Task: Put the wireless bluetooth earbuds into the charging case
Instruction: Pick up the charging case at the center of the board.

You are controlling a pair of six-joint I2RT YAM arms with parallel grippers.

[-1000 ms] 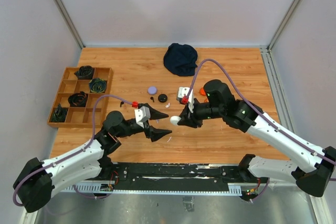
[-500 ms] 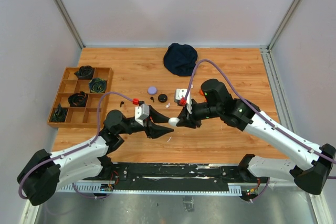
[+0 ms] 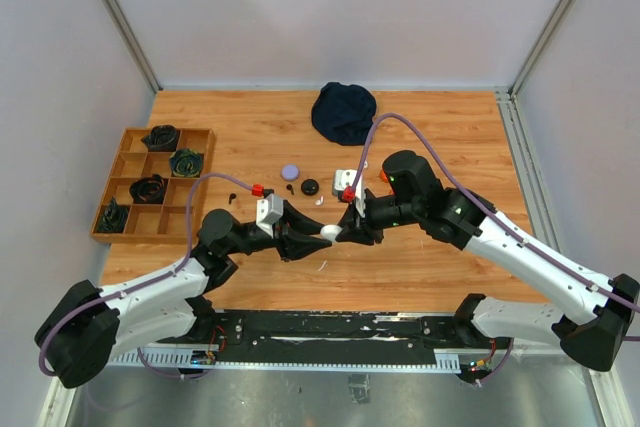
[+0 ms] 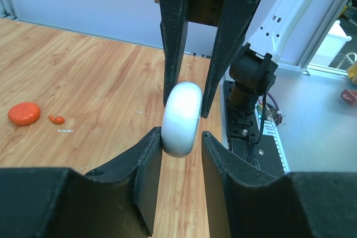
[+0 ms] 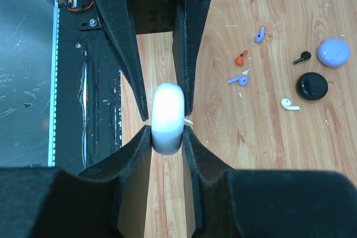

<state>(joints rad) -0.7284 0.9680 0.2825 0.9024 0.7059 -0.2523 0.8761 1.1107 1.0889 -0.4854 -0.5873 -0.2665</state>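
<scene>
A white round charging case (image 3: 330, 231) hangs above the wooden table between both arms. My right gripper (image 5: 167, 129) is shut on it, both pads pressed to its flat sides (image 5: 167, 112). My left gripper (image 4: 181, 133) reaches in from the opposite side. One of its jaws touches the case (image 4: 181, 118) and the other stands a hair off it. Earbuds lie loose on the table: two orange ones (image 5: 240, 58), two purple ones (image 5: 259, 34), a white one (image 5: 289, 104) and two black ones (image 5: 302, 57).
A lilac round case (image 5: 333, 52) and a black round case (image 5: 311, 86) lie beyond the buds. An orange case (image 4: 24, 113) rests to the side. A wooden divided tray (image 3: 150, 182) stands at the left, and a dark cloth (image 3: 344, 112) lies at the back.
My right gripper held the white case in place. The left gripper's jaws, wide apart a second ago, have narrowed around the case.
</scene>
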